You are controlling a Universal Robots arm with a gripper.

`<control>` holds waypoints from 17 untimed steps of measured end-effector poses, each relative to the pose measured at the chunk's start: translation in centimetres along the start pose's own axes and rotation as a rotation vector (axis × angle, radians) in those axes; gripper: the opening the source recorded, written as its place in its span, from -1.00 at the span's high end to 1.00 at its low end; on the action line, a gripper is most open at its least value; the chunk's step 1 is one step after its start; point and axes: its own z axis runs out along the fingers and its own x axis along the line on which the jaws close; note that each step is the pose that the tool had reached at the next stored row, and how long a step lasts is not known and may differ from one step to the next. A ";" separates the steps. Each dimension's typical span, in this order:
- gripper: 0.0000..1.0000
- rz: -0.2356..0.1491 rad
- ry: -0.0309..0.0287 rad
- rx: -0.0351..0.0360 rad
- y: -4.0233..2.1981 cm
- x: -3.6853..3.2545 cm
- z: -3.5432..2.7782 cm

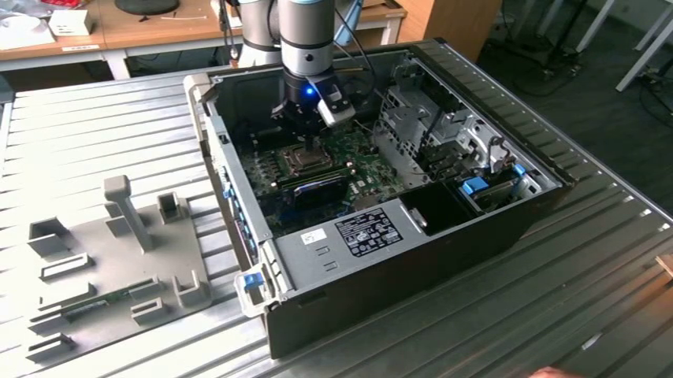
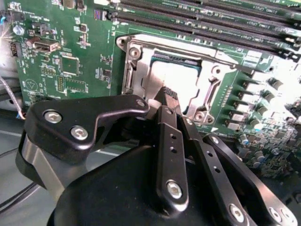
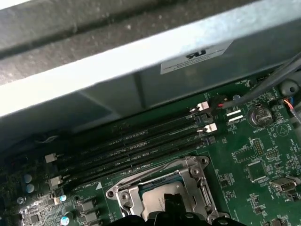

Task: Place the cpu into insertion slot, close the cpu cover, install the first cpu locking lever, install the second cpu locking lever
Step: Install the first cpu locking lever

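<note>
The cpu (image 2: 175, 75), a small flat square chip with a dull silver-grey metal top, lies in the insertion slot (image 2: 134, 70), the square socket with a silvery metal border set into the green circuit board (image 2: 70, 56); in the second wrist view its pale top shows through the cut-out of the cpu cover (image 2: 214, 87), a thin shiny metal frame plate that lies flat over the socket; in the first wrist view the chip (image 3: 157, 197) sits inside the same silvery frame (image 3: 200, 186), beside the long black memory-stick slots (image 3: 136, 150); the black gripper (image 2: 169, 96) hangs directly over the socket, its two slim fingers (image 2: 165, 136) drawn together so that the tips meet with no gap and nothing between them, the tips at the near edge of the chip's exposed top; whether they touch the metal cannot be told; in the exterior view the arm (image 1: 305, 47) reaches down into the open dark computer case (image 1: 421, 260), which lies on its side on a ribbed metal table (image 1: 94, 126), and the gripper (image 1: 303, 126) stands above the socket (image 1: 311, 161); towards the exterior view's left, well apart from the case, a grey fixture plate (image 1: 116, 260) with upright blocks rests on the table.
</note>
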 end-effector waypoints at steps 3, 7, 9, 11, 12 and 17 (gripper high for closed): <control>0.80 -0.003 0.0002 -0.0002 0.00 0.00 0.00; 0.80 -0.062 0.0037 -0.0044 0.00 0.00 0.07; 0.80 -0.099 0.0060 -0.0069 0.00 0.01 0.10; 0.80 -0.135 0.0083 -0.0086 0.00 0.01 0.13; 0.80 -0.153 0.0096 -0.0090 0.00 0.01 0.14; 0.80 -0.240 0.0150 -0.0069 -0.01 0.01 0.16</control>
